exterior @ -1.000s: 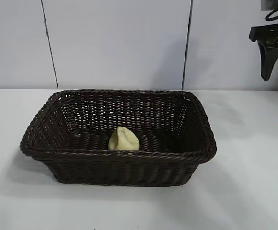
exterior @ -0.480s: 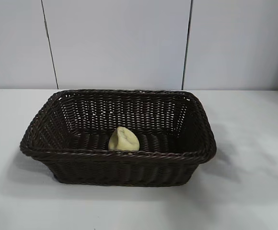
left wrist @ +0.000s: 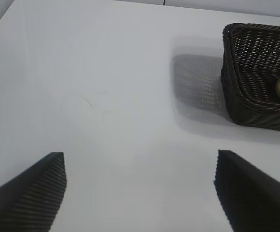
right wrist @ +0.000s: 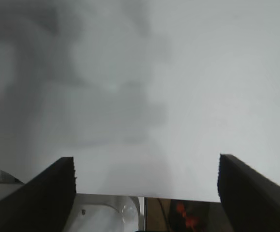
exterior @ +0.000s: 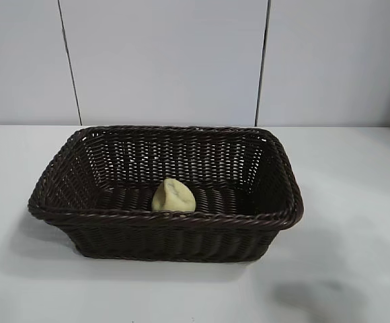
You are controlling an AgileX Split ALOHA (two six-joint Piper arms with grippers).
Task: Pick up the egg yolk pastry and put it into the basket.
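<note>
Gone from the exterior view is the right gripper (right wrist: 147,193), seen a second ago at the upper right; its jaws hang released over bare desk (exterior: 356,202). Egg yolk pastry (exterior: 173,196) lies inside the basket (exterior: 161,217), so placing looks done; only parking remains. Left gripper (left wrist: 140,191) hovers spread, empty, well apart from the basket.

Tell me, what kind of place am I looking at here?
Probably a robot test bench or lab rather than a kitchen: a plain white table before bare pale wall panels, holding only a dark brown woven wicker basket with a small pale yellow dome-shaped pastry inside, watched by cameras on the arms.
</note>
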